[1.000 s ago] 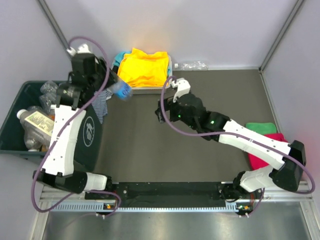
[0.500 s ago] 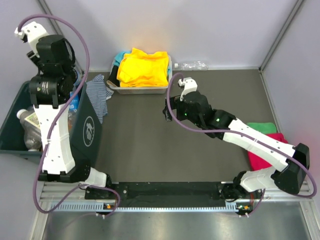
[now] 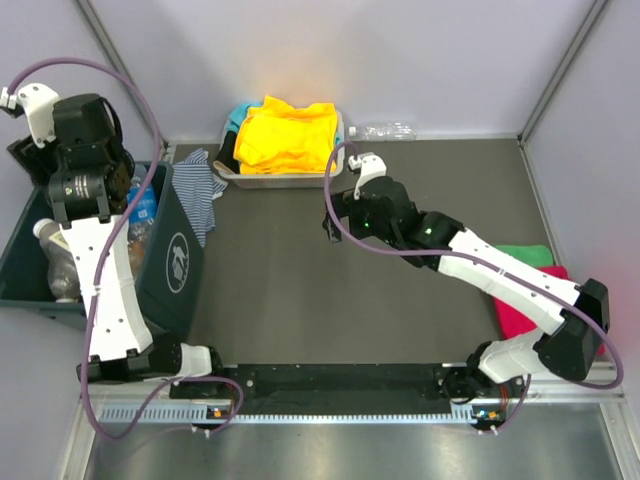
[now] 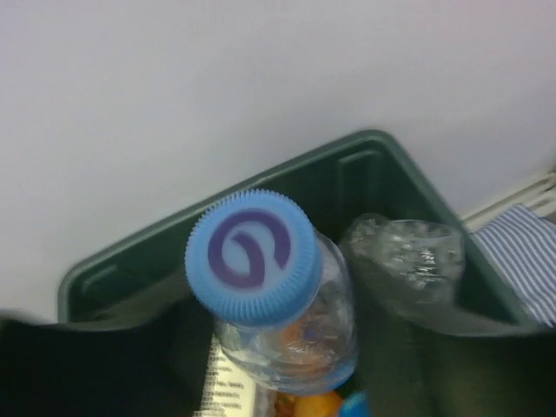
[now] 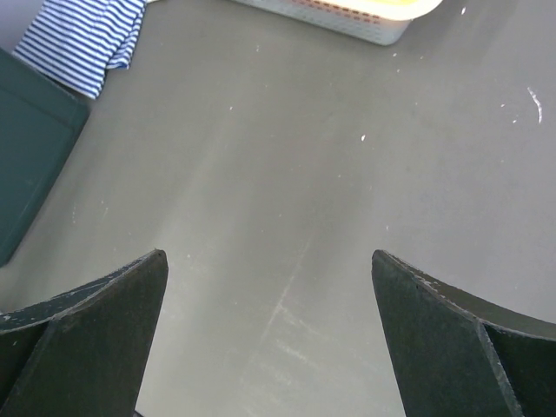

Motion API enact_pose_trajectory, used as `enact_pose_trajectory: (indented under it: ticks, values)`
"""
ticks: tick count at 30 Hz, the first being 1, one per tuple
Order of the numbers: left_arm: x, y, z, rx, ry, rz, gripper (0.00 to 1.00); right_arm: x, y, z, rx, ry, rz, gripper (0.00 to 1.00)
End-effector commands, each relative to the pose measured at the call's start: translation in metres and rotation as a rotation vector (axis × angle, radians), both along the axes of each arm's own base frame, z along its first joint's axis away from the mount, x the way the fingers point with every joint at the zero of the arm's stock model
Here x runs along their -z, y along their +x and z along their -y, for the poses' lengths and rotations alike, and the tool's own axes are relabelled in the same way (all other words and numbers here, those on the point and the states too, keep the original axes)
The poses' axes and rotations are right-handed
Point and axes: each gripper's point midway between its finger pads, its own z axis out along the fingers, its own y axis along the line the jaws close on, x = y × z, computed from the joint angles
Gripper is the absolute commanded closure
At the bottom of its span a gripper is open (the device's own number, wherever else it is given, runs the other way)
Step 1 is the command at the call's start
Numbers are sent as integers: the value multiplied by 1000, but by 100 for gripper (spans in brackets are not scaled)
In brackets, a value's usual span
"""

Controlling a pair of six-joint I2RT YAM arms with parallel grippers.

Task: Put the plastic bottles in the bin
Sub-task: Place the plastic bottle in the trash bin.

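Grey table (image 3: 300,300), dark green bin (image 4: 373,174), clear blue-capped bottle (image 4: 254,259), left claw (image 3: 85,195) unclear, right claw (image 5: 268,261) wide open, empty.

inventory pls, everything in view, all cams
bin: 1, dark green, left table edge
plastic bottles: several in the bin, count hidden, mostly clear
blue-capped bottle: 1, above the bin
clear bottle: 1, by back wall
tray: 1, white, back centre
yellow cloth: 1, in the tray
striped cloth: 1, blue-white, by bin rim
green cloth: 1, right
red cloth: 1, right
table: dark grey
left gripper: over bin, grip unclear
right gripper: open, empty, mid-table
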Motion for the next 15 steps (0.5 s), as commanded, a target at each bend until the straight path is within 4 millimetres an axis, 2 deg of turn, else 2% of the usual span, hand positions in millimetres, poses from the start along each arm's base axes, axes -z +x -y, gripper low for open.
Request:
enact_pose_trajectory:
  ticks: [1,3,4,6,7,15]
  values:
    - [3,-9,-14,-41,-7,24,20,-24,8,-7,-14,44,30,1]
    - [5,-10,-19,-59,-14,22,7,-20,9,-9,-20,41,14,1]
    - [0,-11,-20,-61,-17,47,1,-21,10,-9,-18,44,13,1]
    - [-1,-6,-19,-41,-34,49,1,-21,12,-10,-19,46,9,1]
    - [-11,-7,-18,-36,-32,83,1,-22,13,-10,-18,49,7,1]
    - [-38,-10,-10,19,-29,154,1,-21,20,-5,9,51,-4,1]
